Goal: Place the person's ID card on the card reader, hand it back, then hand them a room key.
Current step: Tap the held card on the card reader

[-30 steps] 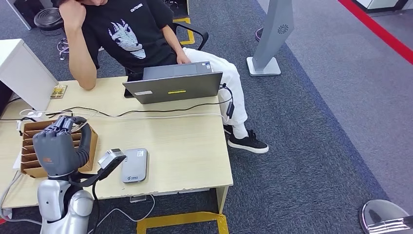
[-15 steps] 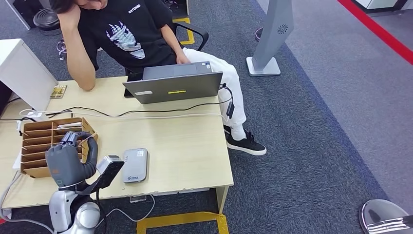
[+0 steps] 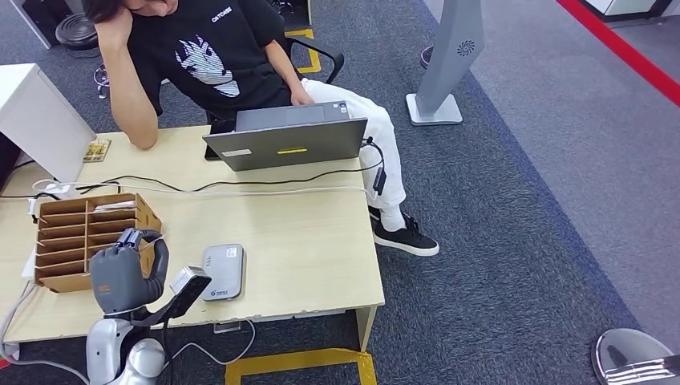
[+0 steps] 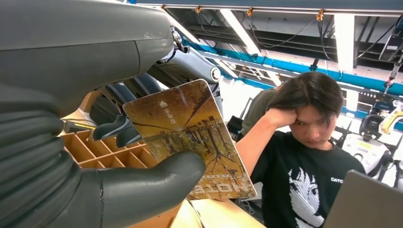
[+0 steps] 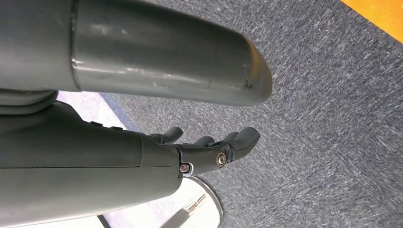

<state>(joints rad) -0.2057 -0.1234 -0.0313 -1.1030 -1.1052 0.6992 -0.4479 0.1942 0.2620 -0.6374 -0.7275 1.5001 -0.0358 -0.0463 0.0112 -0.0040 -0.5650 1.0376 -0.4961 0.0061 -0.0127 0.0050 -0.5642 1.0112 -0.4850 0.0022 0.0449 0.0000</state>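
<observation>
Left wrist view, left robot hand [image 4: 95, 156] raised, thumb pinching room key [image 4: 190, 142], right robot hand [image 5: 190, 152] spread.

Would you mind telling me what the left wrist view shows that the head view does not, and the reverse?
Left wrist view alone: the printed face of the card, pinched between the thumb and fingers of the left hand. Head view alone: the grey card reader on the desk, cables, the carpet. Both: the left hand, the cardboard organizer, the laptop, the seated person.
</observation>
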